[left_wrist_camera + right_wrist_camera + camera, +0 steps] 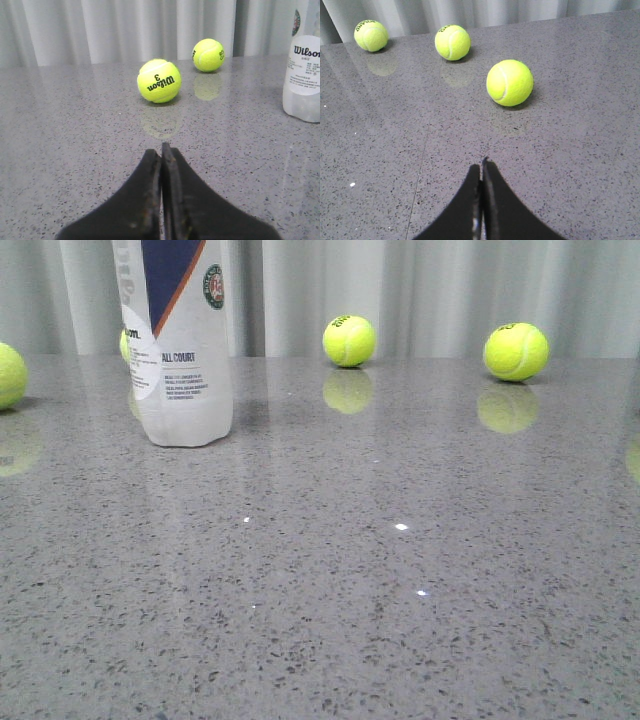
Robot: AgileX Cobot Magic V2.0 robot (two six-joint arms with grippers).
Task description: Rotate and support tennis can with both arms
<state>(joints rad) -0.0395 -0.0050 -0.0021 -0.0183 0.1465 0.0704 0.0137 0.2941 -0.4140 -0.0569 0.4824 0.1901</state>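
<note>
A glossy grey speckled bench (400, 570) is backed by pale curtains (420, 290), the tennis can (180, 350) is stood upright far left, and both the left pincer (161, 150) and the right pincer (482, 167) are clenched on nothing.

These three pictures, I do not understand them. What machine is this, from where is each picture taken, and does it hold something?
This is a robot with two arms. One picture looks forward over the speckled grey stone table. The other two come from cameras on the wrists, so the black wedge at the bottom of each is that arm's gripper: left gripper, right gripper. Both are shut and hold nothing. On the table stands the tall frosted-white plastic tennis can with a navy panel, upright. Yellow-green tennis balls lie scattered around it, untouched. Grey curtains hang behind.
</note>
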